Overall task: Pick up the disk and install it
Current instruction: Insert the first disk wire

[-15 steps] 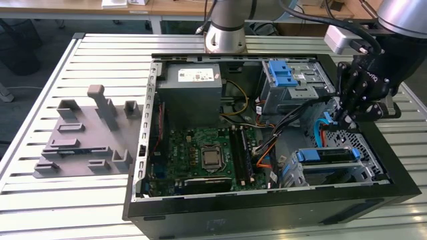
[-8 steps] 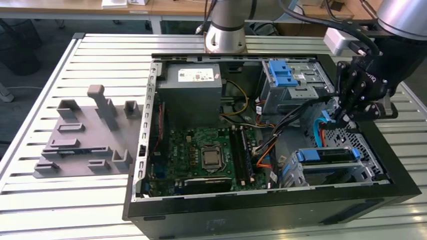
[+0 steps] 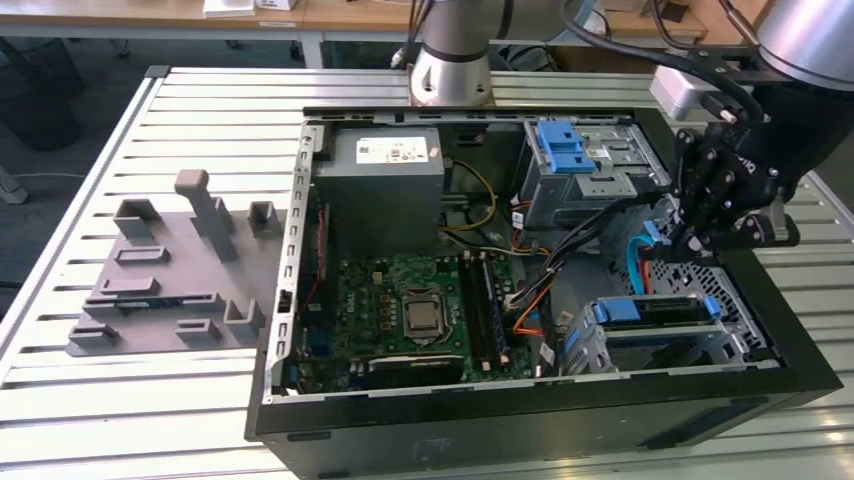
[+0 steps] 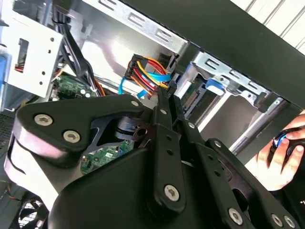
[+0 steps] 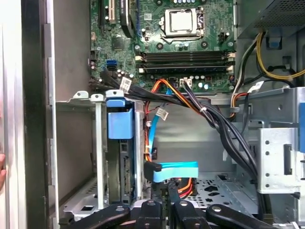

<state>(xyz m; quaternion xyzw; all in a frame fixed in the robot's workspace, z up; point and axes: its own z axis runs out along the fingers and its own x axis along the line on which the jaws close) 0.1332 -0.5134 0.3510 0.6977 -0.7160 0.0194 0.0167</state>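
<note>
The disk (image 3: 650, 311) sits in the lower drive cage (image 3: 727, 345) of the open computer case, at the exterior view's right, with blue rails along its edges. In the first wrist view I see the disk (image 5: 125, 167) edge-on in the cage, under a blue tab. My gripper (image 3: 687, 245) hangs just beyond the cage, over the cables, and touches no part of the disk. Its fingers (image 4: 164, 102) are nearly closed, with something thin between them. In the first wrist view the gripper (image 5: 167, 193) sits right by a blue flat cable (image 5: 178, 171).
The case holds a motherboard (image 3: 414, 310), a power supply (image 3: 387, 165), an upper cage with a blue latch (image 3: 567, 150) and cable bundles (image 5: 214, 119). A grey fixture (image 3: 167, 270) lies on the slatted table. A person's hand (image 4: 281, 155) is beside the case.
</note>
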